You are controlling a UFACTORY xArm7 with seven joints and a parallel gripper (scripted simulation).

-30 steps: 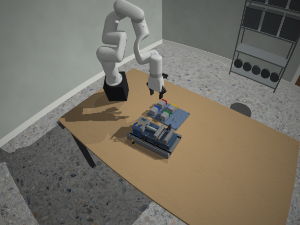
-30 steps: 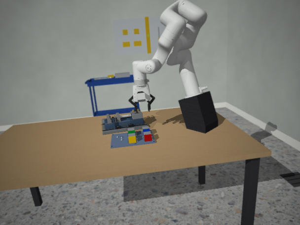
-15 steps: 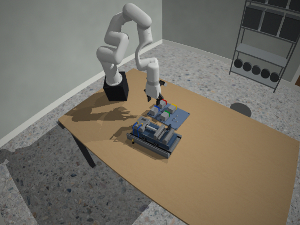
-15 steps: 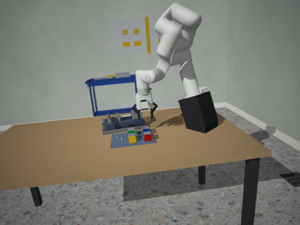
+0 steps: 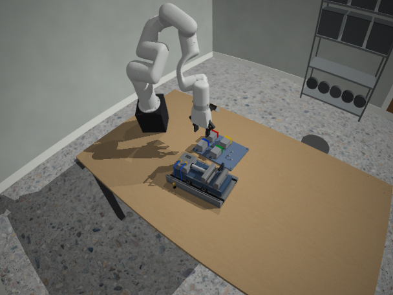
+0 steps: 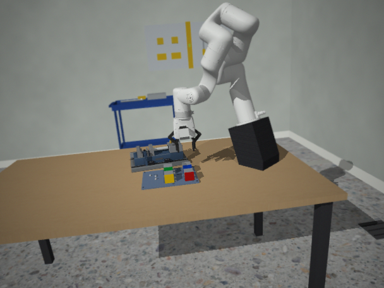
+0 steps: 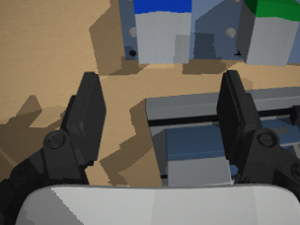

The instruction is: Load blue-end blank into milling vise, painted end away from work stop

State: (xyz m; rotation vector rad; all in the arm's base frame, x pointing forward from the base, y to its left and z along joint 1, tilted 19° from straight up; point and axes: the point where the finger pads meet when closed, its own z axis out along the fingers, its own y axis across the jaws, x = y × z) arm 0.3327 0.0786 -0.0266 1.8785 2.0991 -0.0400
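Observation:
The blank with the blue end (image 7: pixel 162 22) lies on the blue infeed plate (image 5: pixel 223 152); it also shows in the top and exterior views (image 5: pixel 202 144) (image 6: pixel 187 167). Blanks with green (image 7: pixel 270 25), red (image 5: pixel 211 136) and yellow (image 5: pixel 225 140) ends lie beside it on the plate. The milling vise (image 5: pixel 201 176) stands next to the plate, with nothing between its jaws. My gripper (image 7: pixel 161 90) is open and empty. It hangs above the vise's hose end (image 5: pixel 187 160), a little short of the blue blank, and shows in the top and exterior views (image 5: pixel 201 127) (image 6: pixel 183 143).
The arm's black base (image 5: pixel 152 113) stands at the table's far corner. A blue cart (image 6: pixel 142 121) stands behind the table by the wall. A metal shelf (image 5: pixel 349 55) stands across the room.

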